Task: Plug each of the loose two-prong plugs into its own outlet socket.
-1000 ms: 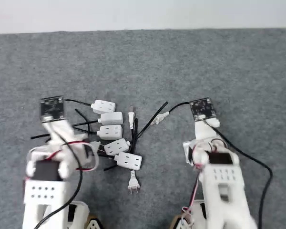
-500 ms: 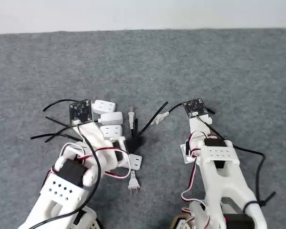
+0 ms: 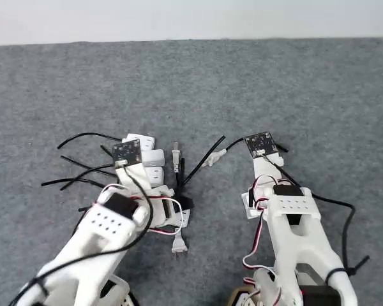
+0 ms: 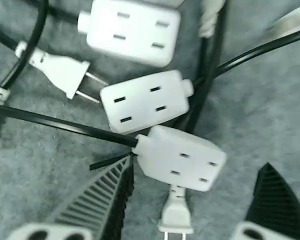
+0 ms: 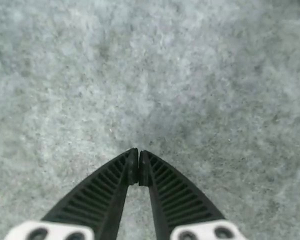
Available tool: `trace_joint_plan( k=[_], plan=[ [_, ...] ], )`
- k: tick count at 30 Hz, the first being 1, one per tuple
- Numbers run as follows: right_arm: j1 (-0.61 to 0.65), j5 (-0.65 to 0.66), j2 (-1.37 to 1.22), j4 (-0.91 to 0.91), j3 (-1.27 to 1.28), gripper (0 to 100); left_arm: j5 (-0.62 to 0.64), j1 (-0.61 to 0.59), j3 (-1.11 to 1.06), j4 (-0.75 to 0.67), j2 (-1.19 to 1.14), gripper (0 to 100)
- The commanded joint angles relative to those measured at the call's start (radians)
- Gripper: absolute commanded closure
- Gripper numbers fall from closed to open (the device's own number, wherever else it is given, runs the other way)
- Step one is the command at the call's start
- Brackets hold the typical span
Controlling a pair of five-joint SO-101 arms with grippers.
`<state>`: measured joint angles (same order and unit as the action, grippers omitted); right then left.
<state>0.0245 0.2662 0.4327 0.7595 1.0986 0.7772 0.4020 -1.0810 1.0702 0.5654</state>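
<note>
Above the socket cluster, left gripper point(image 4: 197, 167): jaws spread wide, gripping nothing; 1 white outlet socket point(image 4: 180, 159) lies on the grey mat point(image 4: 270, 110) between the 2 ribbed fingers point(image 4: 107, 197); it sits close to the tip of 1 finger, and contact there cannot be judged. Just beyond it, a second socket point(image 4: 147, 100) and a third socket point(image 4: 130, 29); all 3 lie face-up with their slots open to view.

Beside the second socket, a loose plug point(image 4: 57, 70) with its 2 prongs aimed at that socket's side; near it, not inserted. Just beside the first socket, a short plug point(image 4: 175, 219), prongs pointing away from it. Black cords point(image 4: 55, 122) cross between and under the sockets.

High view: the left arm point(image 3: 108, 223) reaches over the cluster and covers part of it; a centre plug point(image 3: 176, 157) lies loose on the mat next to the sockets; a corded plug point(image 3: 213, 159) lies farther toward the right arm point(image 3: 293, 217).

Right gripper point(image 5: 138, 167): jaws closed tip to tip, nothing between them; it hangs over bare mat, well apart from the sockets.
</note>
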Motion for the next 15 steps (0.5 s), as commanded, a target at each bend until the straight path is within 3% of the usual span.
trace_joint_plan(
  k=[1,10,12,15],
  plan=[
    [-0.008,0.011,-0.002,-0.025,-0.058,98.3,-0.009,0.000,0.056,-0.060,-0.107,64],
    [0.005,0.048,-0.002,-0.027,-0.058,98.3,-0.064,0.008,0.019,-0.117,-0.135,65],
    [0.005,0.051,-0.002,-0.027,-0.058,98.3,-0.095,0.051,-0.021,-0.167,-0.135,69],
    [0.005,0.049,-0.002,-0.053,-0.054,98.3,-0.152,0.132,-0.073,-0.244,-0.132,84]
  ],
)
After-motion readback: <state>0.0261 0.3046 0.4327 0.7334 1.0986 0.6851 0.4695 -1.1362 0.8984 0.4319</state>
